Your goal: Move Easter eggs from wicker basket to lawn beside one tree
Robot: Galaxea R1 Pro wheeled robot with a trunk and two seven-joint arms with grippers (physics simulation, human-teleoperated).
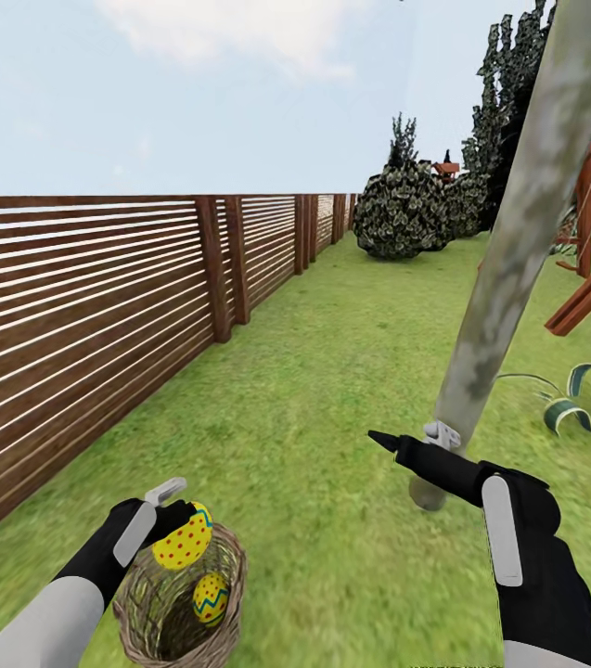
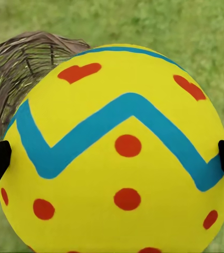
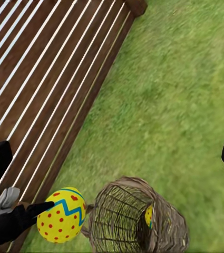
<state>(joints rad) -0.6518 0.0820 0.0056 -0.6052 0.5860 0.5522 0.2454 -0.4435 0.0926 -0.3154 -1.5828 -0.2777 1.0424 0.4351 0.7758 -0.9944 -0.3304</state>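
Left gripper (image 1: 176, 527): fingers clamped on egg (image 1: 184, 538), held just above near-left rim of basket (image 1: 137, 623).
Second egg (image 1: 211, 597): inside basket.
Basket: on lawn (image 1: 332, 390), near left, beside fence (image 1: 82, 297).
Right gripper (image 1: 404, 443): fingers apart, empty, just beside tree (image 1: 518, 250) trunk base.

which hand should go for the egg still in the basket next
Right, probably. The left hand is already shut on an egg lifted above the basket. The right hand looks open and free near the tree, and its wrist view looks down at the egg inside.
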